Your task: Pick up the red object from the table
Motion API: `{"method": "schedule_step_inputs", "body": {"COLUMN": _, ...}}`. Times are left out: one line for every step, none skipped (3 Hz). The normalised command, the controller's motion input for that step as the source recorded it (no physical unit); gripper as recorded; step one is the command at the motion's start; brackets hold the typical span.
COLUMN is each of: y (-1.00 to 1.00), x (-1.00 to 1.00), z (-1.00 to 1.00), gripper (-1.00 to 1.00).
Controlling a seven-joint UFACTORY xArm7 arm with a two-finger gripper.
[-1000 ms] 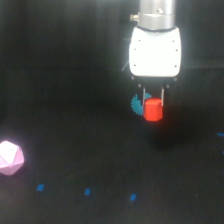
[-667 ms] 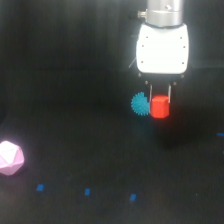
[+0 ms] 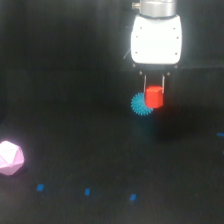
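Observation:
The red object, a small red-orange block, hangs between the two thin fingers of my gripper, which is shut on it below the white gripper body. It appears lifted off the black table. Just behind it, on the exterior view's left, lies the cyan spiky ball, partly covered by the block.
A pink faceted polyhedron rests near the exterior view's left edge. Small blue marks dot the table along the bottom, and another sits at the right edge.
The gripper has risen with the red block held in it. The cyan ball and the pink polyhedron have stayed put.

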Motion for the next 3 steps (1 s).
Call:
{"method": "schedule_step_inputs", "body": {"y": -0.03, "x": 0.12, "z": 0.79, "gripper": -1.0}}
{"method": "schedule_step_inputs", "body": {"y": 0.07, "x": -0.05, "z": -0.24, "gripper": -0.88}}
{"method": "schedule_step_inputs", "body": {"y": -0.13, "x": -0.08, "z": -0.23, "gripper": -0.89}}
